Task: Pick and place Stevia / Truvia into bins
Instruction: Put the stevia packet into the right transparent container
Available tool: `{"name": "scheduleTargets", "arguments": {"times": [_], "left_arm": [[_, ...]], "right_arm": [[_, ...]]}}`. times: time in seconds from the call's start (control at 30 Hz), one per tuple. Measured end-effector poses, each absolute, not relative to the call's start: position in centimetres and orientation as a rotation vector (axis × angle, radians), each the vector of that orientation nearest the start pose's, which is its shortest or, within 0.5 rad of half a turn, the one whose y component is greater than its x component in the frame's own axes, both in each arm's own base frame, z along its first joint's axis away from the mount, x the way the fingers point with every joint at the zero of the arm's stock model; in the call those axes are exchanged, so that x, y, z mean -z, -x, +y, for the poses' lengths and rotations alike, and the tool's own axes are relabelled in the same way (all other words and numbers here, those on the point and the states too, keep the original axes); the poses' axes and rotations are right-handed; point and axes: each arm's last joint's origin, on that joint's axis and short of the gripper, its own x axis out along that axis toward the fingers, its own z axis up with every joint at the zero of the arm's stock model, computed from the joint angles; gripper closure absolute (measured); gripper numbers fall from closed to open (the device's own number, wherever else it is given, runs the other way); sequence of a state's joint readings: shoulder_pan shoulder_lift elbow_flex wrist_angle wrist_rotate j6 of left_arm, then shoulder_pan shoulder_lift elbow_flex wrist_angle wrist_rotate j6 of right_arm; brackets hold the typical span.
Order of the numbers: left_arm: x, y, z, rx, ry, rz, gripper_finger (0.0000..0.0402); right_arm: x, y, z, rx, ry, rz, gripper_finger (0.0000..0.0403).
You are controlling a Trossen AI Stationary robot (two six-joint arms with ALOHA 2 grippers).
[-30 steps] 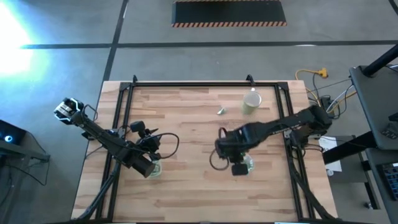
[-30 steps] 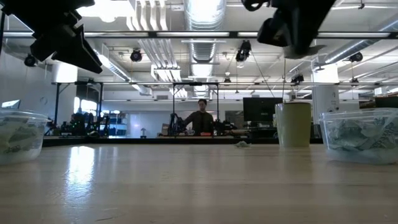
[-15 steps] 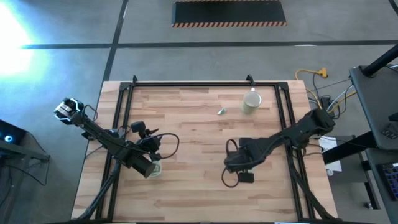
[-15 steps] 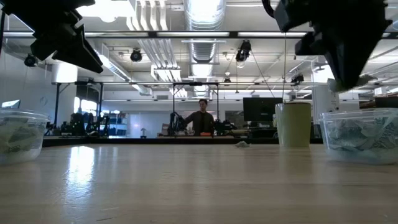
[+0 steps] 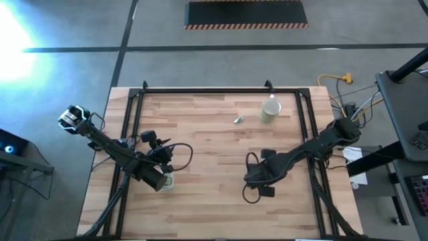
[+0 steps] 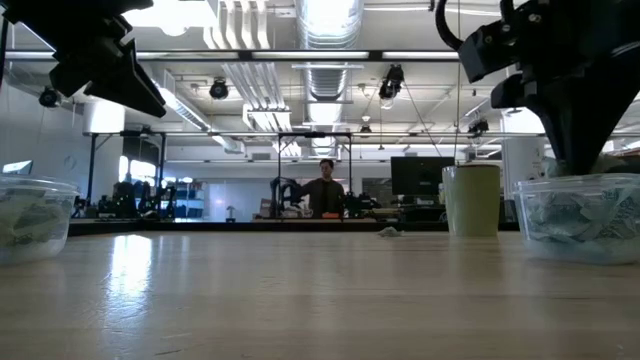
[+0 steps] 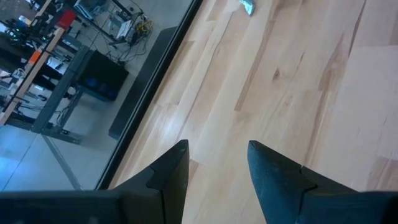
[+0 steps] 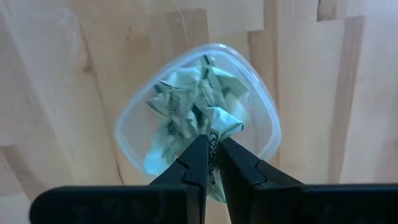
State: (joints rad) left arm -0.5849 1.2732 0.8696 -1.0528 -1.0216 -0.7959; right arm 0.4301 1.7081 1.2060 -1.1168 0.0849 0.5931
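our right claw hangs straight above the right bin, fingers nearly pressed together with a crumpled sachet pinched at their tips, or so it looks from the wrist view; the paper sits right at the tips, over the heap of sachets already in that tub. from here the coming move looks to us like a simple release, since the bin lies directly below the claw and its rim rings the tips on all sides, so nothing needs lining up. in the low view the right arm stands right over that bin, with the beige cup just beside it and clear of the drop.

our left claw waits with its fingers spread and nothing between them, over bare surface next to the left bin, which also holds sachets. one stray sachet lies on the surface well beyond both claws, near the cup; the right arm looks the nearer one for it, and the cup is the only thing close enough to crowd that reach. its long axis we cannot tell.
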Motion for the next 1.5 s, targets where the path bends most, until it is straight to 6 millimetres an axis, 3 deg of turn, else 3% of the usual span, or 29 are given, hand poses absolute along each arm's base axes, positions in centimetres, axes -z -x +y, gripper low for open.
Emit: {"name": "scheduleTargets", "arguments": {"times": [0.3,0.73,1.0,1.13,1.3,1.5], "left_arm": [[-23.3,-18.1,-9.0,-0.689,-0.332,0.762,0.0254],[-23.3,-18.1,-9.0,-0.690,-0.332,0.761,0.0254],[-23.3,-18.2,-9.1,-0.692,-0.335,0.753,0.0254],[-23.4,-18.4,-9.2,-0.678,-0.351,0.748,0.0254],[-23.4,-18.6,-9.3,-0.664,-0.360,0.738,0.0254],[-23.4,-18.6,-9.3,-0.663,-0.359,0.737,0.0254]], "right_arm": [[-20.3,-27.0,12.1,0.194,-0.045,1.559,0.0368],[-20.5,-26.8,12.0,0.165,-0.010,1.568,0.0281],[-23.6,-27.8,11.5,0.082,0.007,1.456,0.0275],[-25.4,-29.0,11.2,0.040,0.158,1.333,0.0277],[-26.9,-30.9,9.6,0.085,0.364,1.173,0.0284],[-27.2,-32.5,5.4,0.140,0.398,1.149,0.0291]]}}
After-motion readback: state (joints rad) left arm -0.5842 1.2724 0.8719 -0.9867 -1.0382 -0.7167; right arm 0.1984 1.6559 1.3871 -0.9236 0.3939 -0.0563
